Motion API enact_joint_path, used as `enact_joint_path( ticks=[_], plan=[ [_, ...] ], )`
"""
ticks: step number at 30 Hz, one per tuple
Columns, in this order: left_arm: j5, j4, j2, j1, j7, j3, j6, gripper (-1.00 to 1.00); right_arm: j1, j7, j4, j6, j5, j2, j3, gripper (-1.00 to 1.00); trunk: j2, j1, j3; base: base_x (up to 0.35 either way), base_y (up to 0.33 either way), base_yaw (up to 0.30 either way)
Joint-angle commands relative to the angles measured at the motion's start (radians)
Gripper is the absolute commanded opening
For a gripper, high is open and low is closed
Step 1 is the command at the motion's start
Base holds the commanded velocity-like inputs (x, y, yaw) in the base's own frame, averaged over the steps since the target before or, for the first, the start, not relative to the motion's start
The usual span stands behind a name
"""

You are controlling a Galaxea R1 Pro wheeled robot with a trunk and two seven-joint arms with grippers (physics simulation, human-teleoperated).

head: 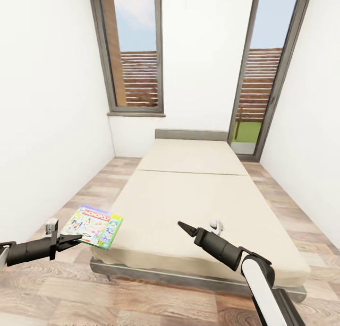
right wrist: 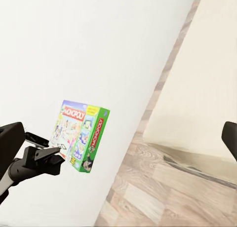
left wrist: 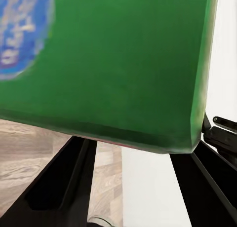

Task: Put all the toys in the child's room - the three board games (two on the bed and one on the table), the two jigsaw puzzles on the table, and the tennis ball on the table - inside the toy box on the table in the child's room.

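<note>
Left gripper (head: 71,241): clamped on the near edge of the Monopoly board game (head: 93,226), box carried flat, printed face up, off the near left corner of the bed (head: 198,193) and above the wood-plank floor (head: 56,293). Long axis of the box: running away from the fingers toward the bed. Green underside (left wrist: 123,64) close over the left fingers (left wrist: 64,177) in the left wrist view. Right gripper (head: 187,228): empty, jaws wide open, held over the near end of the mattress, well apart from the box. Same box (right wrist: 81,135) and left gripper (right wrist: 52,155) visible from the right wrist camera against the white wall (right wrist: 98,39). Toy box and table: out of frame. Judged next requirement: turn away from the bed and carry the board game to the toy box.
</note>
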Motion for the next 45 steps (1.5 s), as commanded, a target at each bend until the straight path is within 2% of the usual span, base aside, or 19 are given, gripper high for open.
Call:
enact_joint_path(
  ticks=[1, 8, 12, 21, 38, 45],
  plan=[
    [0.004, 0.000, -0.002, -0.001, -0.002, 0.000, 0.009, -1.00, -0.001, 0.002, 0.000, 0.005, 0.000, 0.000, -0.001, 1.00, 0.000, 0.000, -0.001, 0.000, 0.000, 0.283],
    [0.003, 0.001, -0.017, -0.001, 0.002, 0.002, 0.008, -1.00, -0.001, 0.003, -0.002, 0.005, 0.001, 0.000, -0.001, 1.00, 0.000, 0.000, -0.001, 0.000, 0.000, 0.283],
    [0.004, 0.002, -0.024, -0.001, 0.028, 0.004, 0.008, -1.00, -0.001, 0.004, -0.002, 0.006, 0.001, 0.000, -0.001, 1.00, 0.000, 0.000, -0.001, 0.000, 0.000, 0.283],
    [0.007, 0.002, -0.037, -0.001, 0.049, 0.034, 0.008, -1.00, -0.001, 0.004, -0.002, 0.006, 0.001, 0.002, 0.000, 1.00, 0.000, 0.000, -0.001, 0.000, -0.009, 0.283],
    [0.007, 0.002, -0.053, -0.001, 0.051, 0.040, 0.008, -1.00, -0.001, 0.004, -0.002, 0.006, 0.001, 0.002, -0.001, 1.00, 0.000, 0.000, -0.001, 0.000, -0.267, 0.284],
    [0.007, 0.002, -0.056, -0.001, 0.050, 0.040, 0.008, -1.00, -0.001, 0.004, -0.002, 0.006, 0.001, 0.002, -0.001, 1.00, 0.000, 0.000, -0.001, 0.000, -0.073, 0.284]
  ],
)
